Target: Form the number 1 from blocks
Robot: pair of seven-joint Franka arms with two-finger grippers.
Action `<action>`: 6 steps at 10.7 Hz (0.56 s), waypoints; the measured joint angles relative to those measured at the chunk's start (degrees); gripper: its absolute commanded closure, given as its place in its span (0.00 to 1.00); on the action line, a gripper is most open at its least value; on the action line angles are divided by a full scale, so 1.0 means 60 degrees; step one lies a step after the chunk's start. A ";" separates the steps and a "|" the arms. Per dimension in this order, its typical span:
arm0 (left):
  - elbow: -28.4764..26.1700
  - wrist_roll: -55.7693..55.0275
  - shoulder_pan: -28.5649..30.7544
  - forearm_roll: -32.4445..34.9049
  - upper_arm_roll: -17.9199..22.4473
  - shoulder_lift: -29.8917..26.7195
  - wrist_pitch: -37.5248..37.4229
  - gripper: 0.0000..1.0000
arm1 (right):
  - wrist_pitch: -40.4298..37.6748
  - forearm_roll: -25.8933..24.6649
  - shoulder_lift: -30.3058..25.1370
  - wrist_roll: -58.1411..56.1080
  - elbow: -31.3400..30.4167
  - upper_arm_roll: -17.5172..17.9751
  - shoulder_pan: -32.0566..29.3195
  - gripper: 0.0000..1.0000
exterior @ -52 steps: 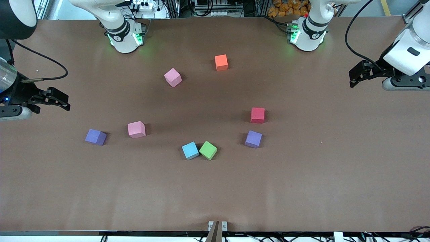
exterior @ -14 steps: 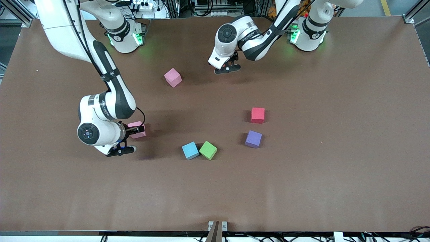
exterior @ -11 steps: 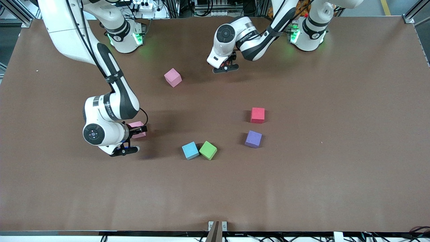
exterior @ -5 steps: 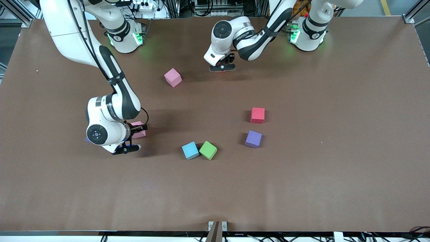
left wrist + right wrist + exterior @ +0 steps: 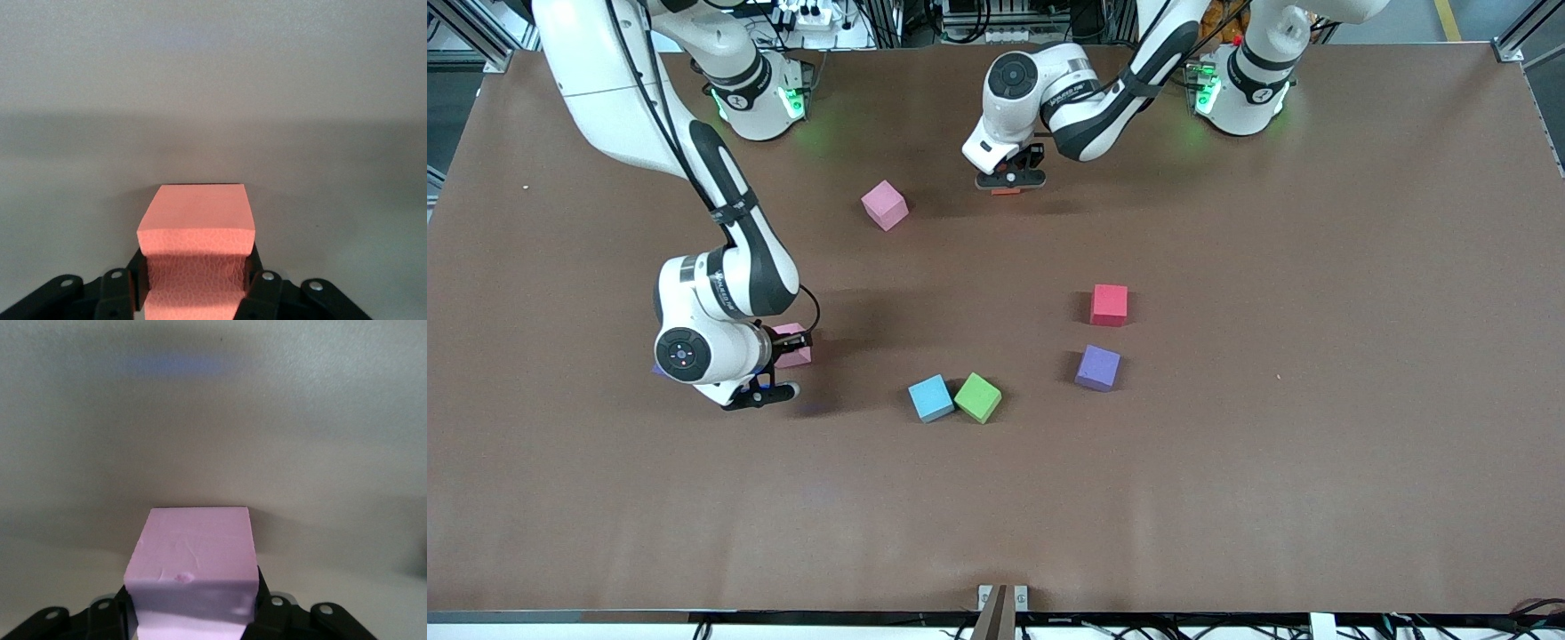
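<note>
**Inspector:** Front view first. How is the left claw standing?

**Assistant:** The left claw (image 5: 1009, 180) is reaching down near the middle of the surface's (image 5: 1227, 498) edge by the arm bases. It is clenching the orange block (image 5: 1005, 189), which is showing only as a sliver beneath it.

**Inspector:** And the right claw?

**Assistant:** The right claw (image 5: 780, 364) is working toward the right arm's end of the surface, about midway between the long edges. It is grasping the pink block (image 5: 793, 348). The other pink block (image 5: 885, 205) is lying free, nearer the bases' edge. The blue block (image 5: 931, 397) and green block (image 5: 978, 397) are touching each other, closer to the camera's edge. The red block (image 5: 1109, 305) and purple block (image 5: 1098, 368) are sitting near each other, apart.

**Inspector:** Left wrist view?

**Assistant:** The orange block (image 5: 197, 227) is being squeezed between both fingers (image 5: 248, 283), its sides denting inward.

**Inspector:** Right wrist view?

**Assistant:** The pink block (image 5: 193, 553) is sitting between the fingers (image 5: 261, 597), both pressing against its sides.
</note>
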 measured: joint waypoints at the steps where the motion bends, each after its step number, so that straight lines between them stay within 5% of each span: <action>1: 0.0044 0.0000 0.0001 0.0000 0.0030 0.0001 0.0011 0.00 | 0.0094 0.0000 -0.0110 -0.0002 0.0060 -0.0016 0.0015 0.56; 6: 0.0547 -0.0013 0.0740 0.0009 0.0147 -0.0822 -0.0116 0.00 | 0.0201 -0.0151 -0.1969 0.0015 0.0168 -0.0109 0.0066 0.55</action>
